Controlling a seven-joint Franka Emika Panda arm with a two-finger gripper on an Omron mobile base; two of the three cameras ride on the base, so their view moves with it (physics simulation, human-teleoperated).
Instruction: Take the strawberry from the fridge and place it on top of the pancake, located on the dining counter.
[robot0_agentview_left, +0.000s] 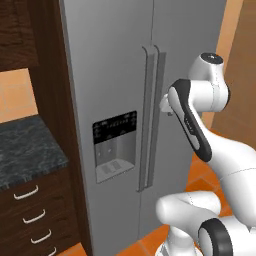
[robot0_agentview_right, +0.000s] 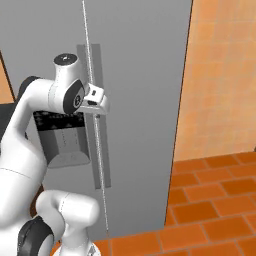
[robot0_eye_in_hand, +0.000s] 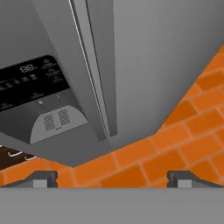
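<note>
white two-finger gripper (robot0_eye_in_hand: 112, 178) close before the tall grey two-door fridge (robot0_agentview_left: 115, 75), by its long vertical grey handles (robot0_agentview_left: 151, 115); jaws spread wide, holding nothing.

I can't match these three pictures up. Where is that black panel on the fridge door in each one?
Left base view: the dispenser panel sits centre-left.
Right base view: panel at left, partly behind the white arm.
Hand view: panel at upper left.
Shared landmark: the long vertical handles beside it.
</note>
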